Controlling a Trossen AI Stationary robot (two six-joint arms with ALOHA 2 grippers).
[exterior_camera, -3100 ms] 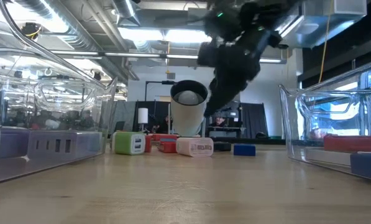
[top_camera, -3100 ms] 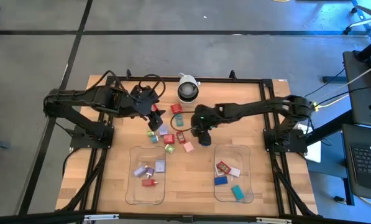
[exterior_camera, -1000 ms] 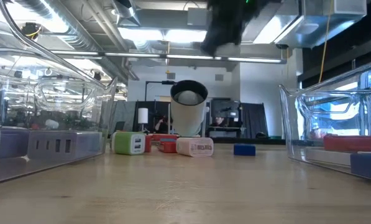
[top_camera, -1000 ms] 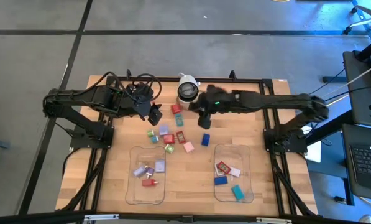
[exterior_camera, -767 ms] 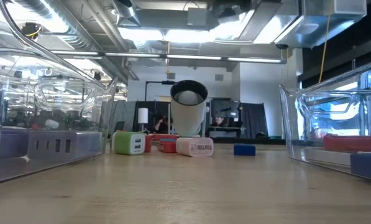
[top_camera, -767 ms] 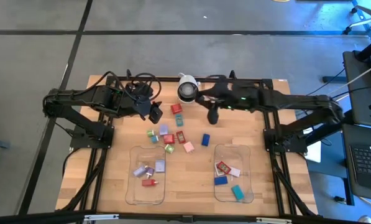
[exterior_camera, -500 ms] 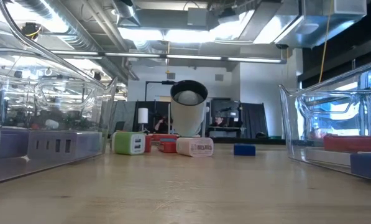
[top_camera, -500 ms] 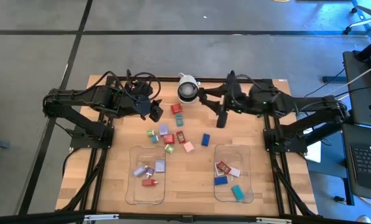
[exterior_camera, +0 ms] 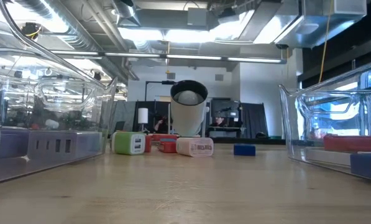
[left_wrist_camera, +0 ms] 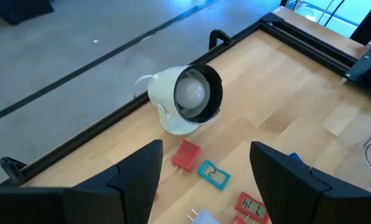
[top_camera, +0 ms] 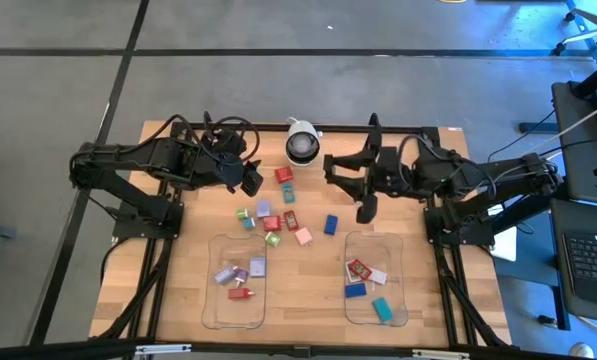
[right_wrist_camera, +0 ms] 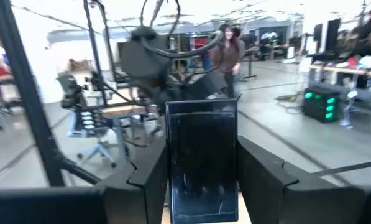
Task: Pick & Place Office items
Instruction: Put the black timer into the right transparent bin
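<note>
the sorting is sitting roughly half done: several items are lying in the left tray (top_camera: 216, 300) and right tray (top_camera: 398, 305), while others (top_camera: 271, 214) are waiting mid-table; right gripper (top_camera: 364, 212) is clamping a black item (right_wrist_camera: 201, 158), left gripper (top_camera: 248, 181) is gaping empty

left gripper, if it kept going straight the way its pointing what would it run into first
Probably the red block on the table, which sits between the open fingers of the left gripper in its wrist view, with the teal block beside it. The camera dome lies beyond. Depth is uncertain.
</note>
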